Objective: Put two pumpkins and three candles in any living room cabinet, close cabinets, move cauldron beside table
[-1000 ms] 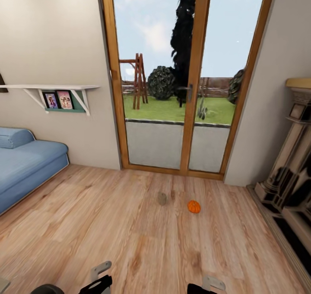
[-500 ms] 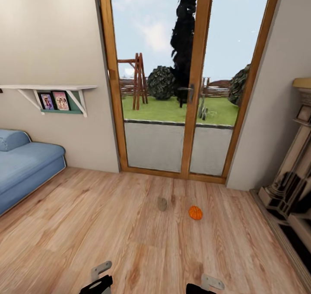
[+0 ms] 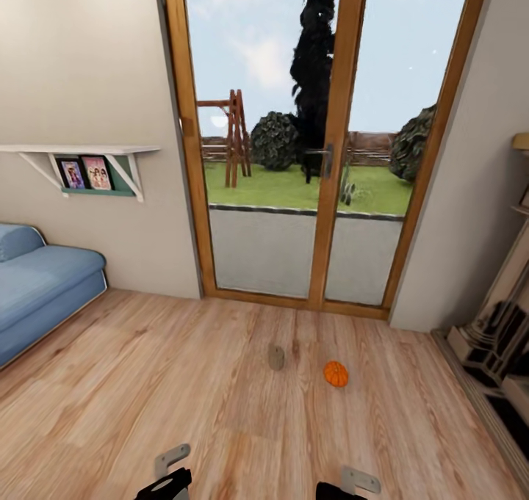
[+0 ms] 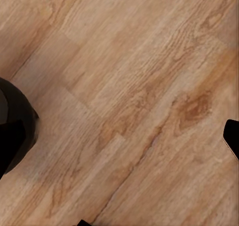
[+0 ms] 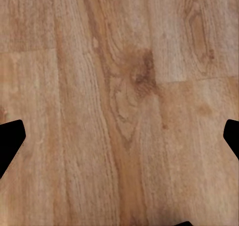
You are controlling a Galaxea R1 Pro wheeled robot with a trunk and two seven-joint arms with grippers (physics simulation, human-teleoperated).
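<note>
A small, squat, bright-orange ribbed pumpkin (image 3: 336, 374) is seen lying on the light-brown wood-plank floor (image 3: 184, 382), in front of the tall glazed double door with an orange-brown wooden frame (image 3: 323, 140). Near it, towards the left, a short stubby grey-beige candle (image 3: 276, 357) is set on the same floor; the two are apart, not touching. A garden with grass, dark bushes and a wooden frame is shown through the glass.

At the left, the rounded edge of a soft blue upholstered sofa (image 3: 44, 291) is seen, and above it a white wall shelf on brackets (image 3: 81, 150) is fixed to the plain beige wall, with two small framed pictures (image 3: 84, 173) kept under it. At the right edge, part of a pale stone fireplace surround with dark insets (image 3: 499, 331) is shown.

The left gripper (image 3: 170, 472) and the right gripper (image 3: 351, 484) are seen at the lower edge of the head view, above bare planks. In the right wrist view the dark fingertips (image 5: 10, 141) are set wide apart at opposite sides over grained wood, nothing between them. In the left wrist view one dark fingertip (image 4: 232, 136) is at one edge and a rounded black body (image 4: 15, 126) at the other, so the left claw's state cannot be told.
</note>
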